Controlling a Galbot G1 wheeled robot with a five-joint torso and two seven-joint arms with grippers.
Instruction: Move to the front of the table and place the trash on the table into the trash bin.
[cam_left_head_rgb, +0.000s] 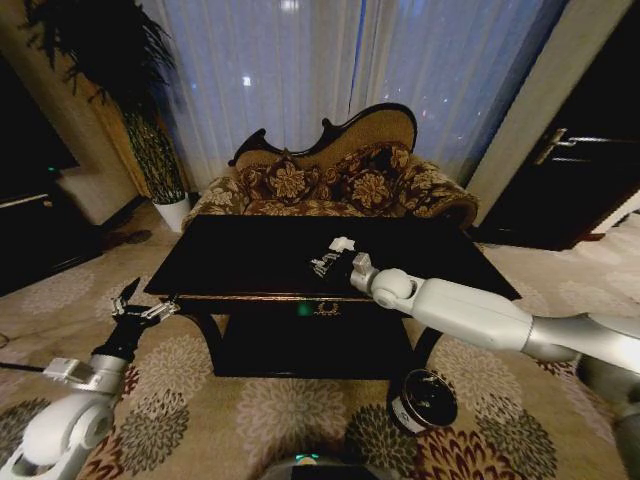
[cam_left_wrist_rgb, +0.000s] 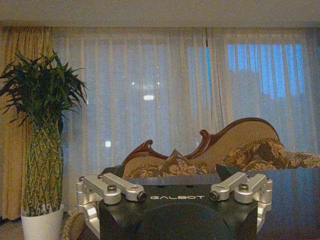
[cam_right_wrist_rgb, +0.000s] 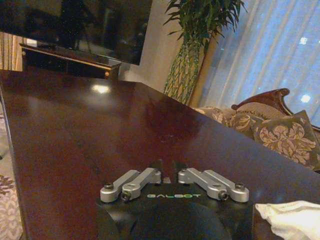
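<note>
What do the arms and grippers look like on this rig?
Arms are white rounded segments with grey joints. The right gripper and left gripper each have a black body printed GALBOT in white, and silver metal linkage fingers with dark bolts.

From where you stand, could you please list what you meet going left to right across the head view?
Left gripper → white plant pot → right gripper with a white paper lump beside it → trash bin.
</note>
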